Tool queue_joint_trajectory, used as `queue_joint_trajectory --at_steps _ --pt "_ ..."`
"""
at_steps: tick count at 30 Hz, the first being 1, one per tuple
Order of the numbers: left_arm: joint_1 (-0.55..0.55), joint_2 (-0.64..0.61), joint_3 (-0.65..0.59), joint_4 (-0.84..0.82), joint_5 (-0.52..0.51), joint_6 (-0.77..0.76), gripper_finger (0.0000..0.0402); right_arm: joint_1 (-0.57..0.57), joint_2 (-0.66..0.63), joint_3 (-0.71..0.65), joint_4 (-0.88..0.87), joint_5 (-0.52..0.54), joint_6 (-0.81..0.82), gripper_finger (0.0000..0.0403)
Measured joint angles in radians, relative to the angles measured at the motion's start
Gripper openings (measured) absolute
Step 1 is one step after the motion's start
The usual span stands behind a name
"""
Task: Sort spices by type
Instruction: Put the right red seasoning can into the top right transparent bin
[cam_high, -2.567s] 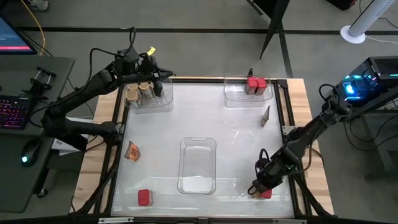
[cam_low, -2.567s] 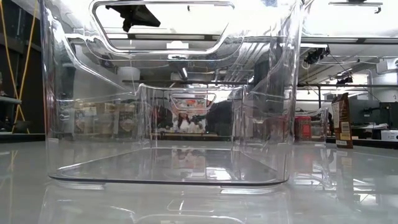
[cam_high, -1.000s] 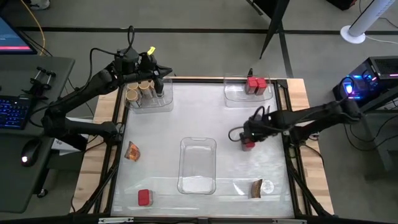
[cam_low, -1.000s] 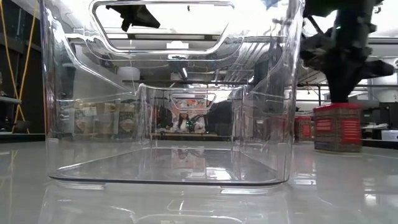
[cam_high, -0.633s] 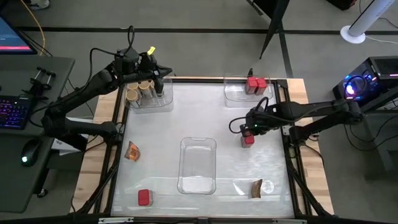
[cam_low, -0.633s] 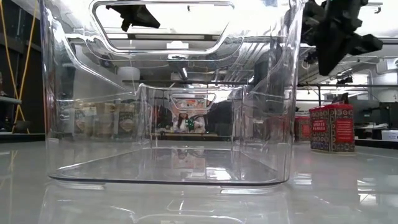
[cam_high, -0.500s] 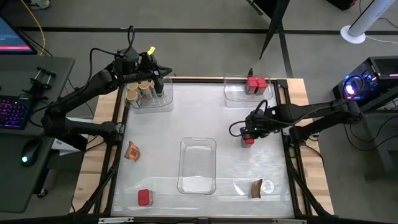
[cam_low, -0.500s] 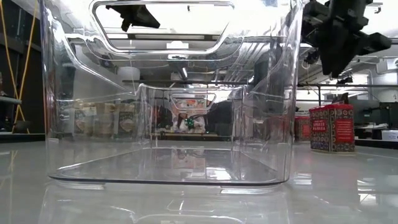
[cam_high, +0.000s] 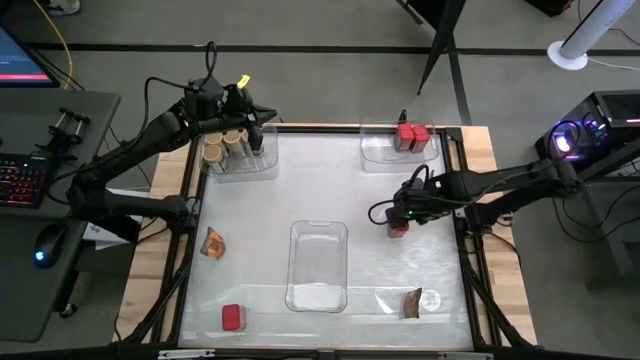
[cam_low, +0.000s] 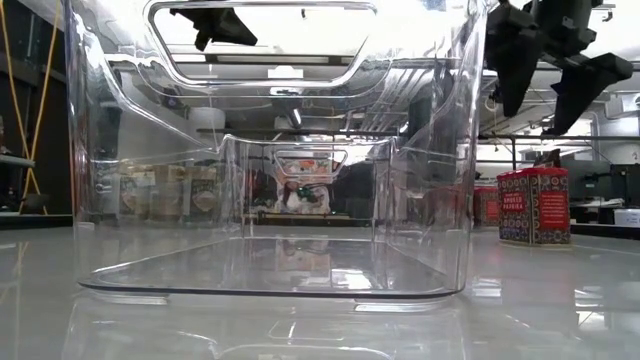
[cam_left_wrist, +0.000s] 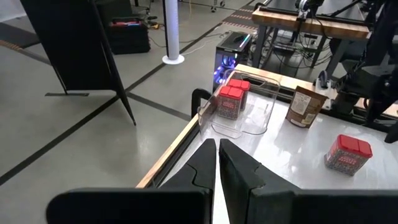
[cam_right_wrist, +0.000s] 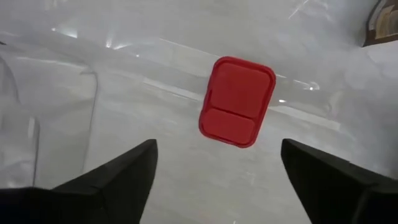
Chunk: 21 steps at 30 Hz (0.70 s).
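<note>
Red and boxy, a small spice tin (cam_high: 398, 227) stands upright on the shiny white table (cam_high: 330, 190), right of the middle clear plastic tray (cam_high: 318, 265). The right gripper (cam_high: 400, 213) hangs just above it on a long, stretched-out arm, fingers spread wide, holding nothing. From the right wrist view the tin's red lid (cam_right_wrist: 237, 101) shows between the two dark fingers (cam_right_wrist: 115, 171). In the low view the tin (cam_low: 533, 206) has white writing on its side, too small to read.

The left gripper (cam_high: 237, 112) waits over the far left clear tray (cam_high: 240, 160) with the round tan-lidded jars (cam_high: 225, 147), its fingers (cam_left_wrist: 205, 165) pressed together.

Two more red tins (cam_high: 409, 135) sit in the far right clear tray (cam_high: 385, 152). One red tin (cam_high: 232, 318) stands near the front left. One orange-red foil packet (cam_high: 212, 242) lies at the left, and a brown packet (cam_high: 412, 303) lies at the front right.
</note>
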Motion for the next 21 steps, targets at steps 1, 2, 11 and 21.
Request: queue_joint_trajectory --at_steps 1,2,11,21 --pt "0.0 0.0 0.0 0.0 0.0 0.0 0.001 -0.002 0.008 0.0 -0.004 0.0 0.0 0.0348" --pt "0.0 0.0 0.0 -0.001 0.0 0.0 0.001 -0.006 0.025 0.0 -0.008 0.0 -0.002 0.0353" --pt "0.0 0.0 0.0 -0.002 0.0 0.0 0.001 -0.051 0.197 0.0 -0.005 -0.012 0.009 0.036" --pt "0.0 0.0 0.0 -0.011 0.0 0.0 0.001 -0.096 0.333 0.0 0.039 -0.056 0.024 0.036"
